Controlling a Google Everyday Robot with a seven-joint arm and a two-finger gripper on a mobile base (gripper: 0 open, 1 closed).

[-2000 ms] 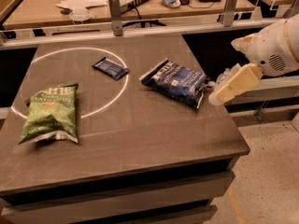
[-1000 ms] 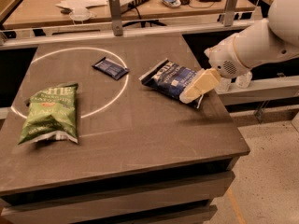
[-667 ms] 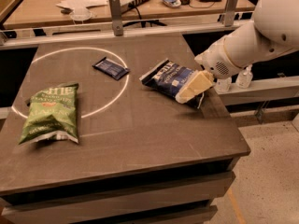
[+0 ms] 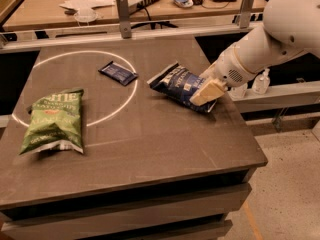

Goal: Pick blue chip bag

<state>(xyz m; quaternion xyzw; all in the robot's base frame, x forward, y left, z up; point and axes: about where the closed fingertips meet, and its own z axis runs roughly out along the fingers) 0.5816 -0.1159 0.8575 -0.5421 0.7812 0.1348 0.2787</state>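
Because the blue chip bag (image 4: 176, 83) lies towards the right side of the dark table (image 4: 150, 154), just outside the white painted circle (image 4: 125, 99), the arm (image 4: 260, 44) reaches in from the right edge rather than across the whole surface. This puts the gripper (image 4: 207, 91) low over the bag's right-hand end. The bag rests flat on the tabletop, angled so that one white-edged end points up-left towards the circle and the other lies beneath the cream-coloured gripper. That diagonal lie probably explains the slanted approach, since the short end offers a narrower, crinkly fold to take hold of than the puffy middle would. The gripper overlaps the bag in this view and seems to be touching it or very near it. It is partly open and still closing, but whether it has hold of anything, I cannot tell, as only its pale outer side shows. The bag does not look lifted, so I judge the pick to be at the stage of closing in, with grasp and lift not yet confirmed. The green chip bag (image 4: 52, 121) sits well apart at the left edge, and the small flat dark-blue packet (image 4: 118, 73) lies inside the circle near its right arc, between the two larger bags. Both are clear of the arm's path, so neither should be disturbed. A slippery, air-filled bag may squirm aside if pinched off-centre.
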